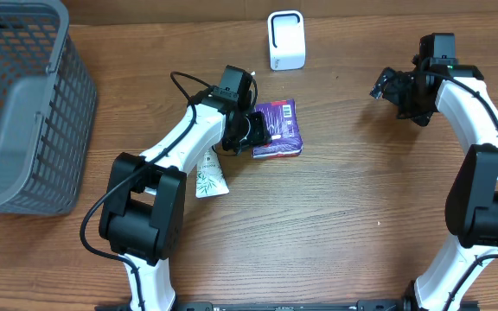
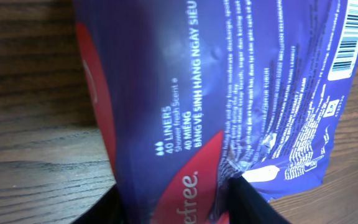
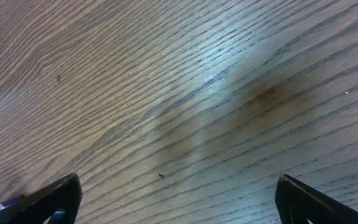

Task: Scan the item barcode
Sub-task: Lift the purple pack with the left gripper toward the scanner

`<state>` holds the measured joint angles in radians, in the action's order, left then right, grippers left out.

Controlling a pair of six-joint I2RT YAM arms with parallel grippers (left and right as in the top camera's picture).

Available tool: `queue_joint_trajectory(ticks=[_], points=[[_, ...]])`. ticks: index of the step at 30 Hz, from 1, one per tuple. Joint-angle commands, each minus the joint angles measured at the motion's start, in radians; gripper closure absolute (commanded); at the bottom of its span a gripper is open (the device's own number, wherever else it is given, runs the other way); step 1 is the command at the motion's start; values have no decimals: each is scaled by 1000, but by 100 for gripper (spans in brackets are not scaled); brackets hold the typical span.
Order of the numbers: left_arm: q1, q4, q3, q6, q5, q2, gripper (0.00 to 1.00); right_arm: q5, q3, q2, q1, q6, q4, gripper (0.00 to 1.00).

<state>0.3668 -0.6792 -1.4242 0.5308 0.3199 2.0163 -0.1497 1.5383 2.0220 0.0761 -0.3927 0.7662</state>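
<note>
Two arms of mine are reaching over the wooden table [image 1: 344,225], the largest thing here, its brown grain running under everything. Sitting at the far left is the grey basket [image 1: 15,112], a mesh-walled tub, well apart from all else. My left arm [image 1: 171,155] is stretching from the near edge toward the table's middle, and my right arm [image 1: 478,130] is bending up along the right side.

Lying flat on the wood near the middle, just right of my left wrist, is the purple pack [image 1: 279,128] of liners, the item to be scanned. My left gripper [image 1: 253,134] is meeting the pack's left end. In the left wrist view my left fingers [image 2: 257,202] are pressing on both sides of that end, so I am gripping the pack.

My right gripper [image 1: 389,86] is hanging over bare table at the far right, well apart from the pack. My right fingers [image 3: 58,196] are standing wide apart with nothing between them.

Standing upright beyond the pack, near the far edge, is the white scanner [image 1: 286,39]. Lying beneath my left forearm is a white tube [image 1: 210,177] with a green leaf print, near the pack.

Smallest of all, the barcode [image 2: 347,40] is showing on the pack's upper face, at the corner farthest from my left fingers.
</note>
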Motion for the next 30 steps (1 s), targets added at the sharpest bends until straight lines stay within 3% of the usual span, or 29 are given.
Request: queue_joint_trajectory(ticks=[1,5,12,21,30], points=[[0,2,-13,-34,-41,18,74,0,30,-39,-3,-4,-5,0],[-2,-4,-13,-39,-43,18,96,0,30,-39,-3,-4,-5,0],[-10,-86,-64,-47,-141,4,96,0,30,-39,-3,-4,-5,0],[-4,-471,-422,-76,-664,-8,96,0,30,-39,-3,-4,-5,0],[37,-563,-512,-75,-985,-8,96,0,30,-39,-3,-4,-5,0]])
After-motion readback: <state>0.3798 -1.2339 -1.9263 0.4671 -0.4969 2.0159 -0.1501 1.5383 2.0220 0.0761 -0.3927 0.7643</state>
